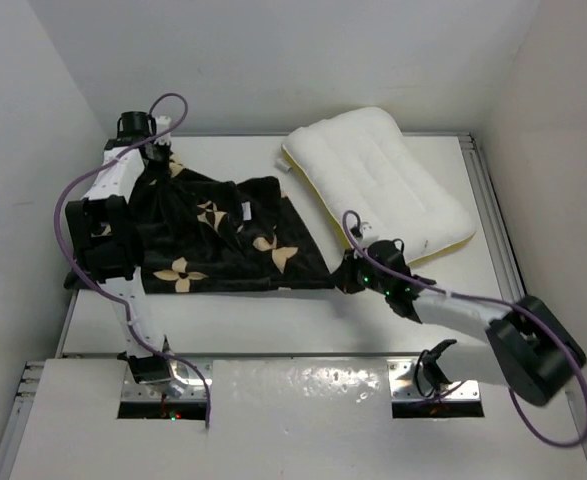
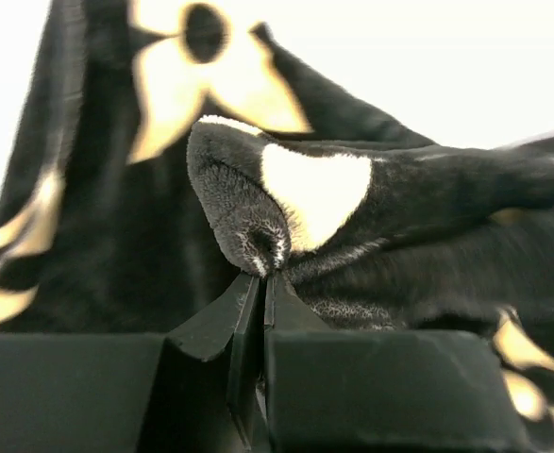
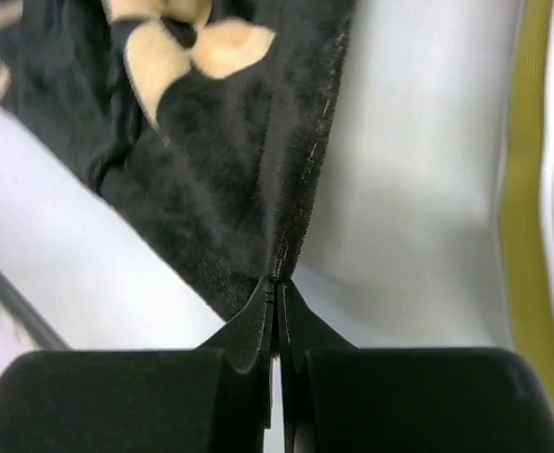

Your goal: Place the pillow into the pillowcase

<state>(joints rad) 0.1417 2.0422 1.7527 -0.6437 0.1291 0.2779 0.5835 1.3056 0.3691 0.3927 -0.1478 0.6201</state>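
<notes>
Early stage. Pillow [image 1: 378,180] lies wholly outside case, at 1 o'clock on worktop [image 1: 273,310]. Pillowcase [image 1: 223,235] crumpled at 10 o'clock. Left jaws pinched tight on its far fold, right jaws clamped on its hem at 4 o'clock corner (grips only). Opening and stuffing remain.

Nothing readable; a small white tag [image 1: 245,211] on the pillowcase [image 1: 223,245] looks blurred.

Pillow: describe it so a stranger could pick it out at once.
On the white table, look to the far right corner. The pillow lies there, beside the black flowered pillowcase. It alone is white, plump and quilted, with yellow trim.
</notes>
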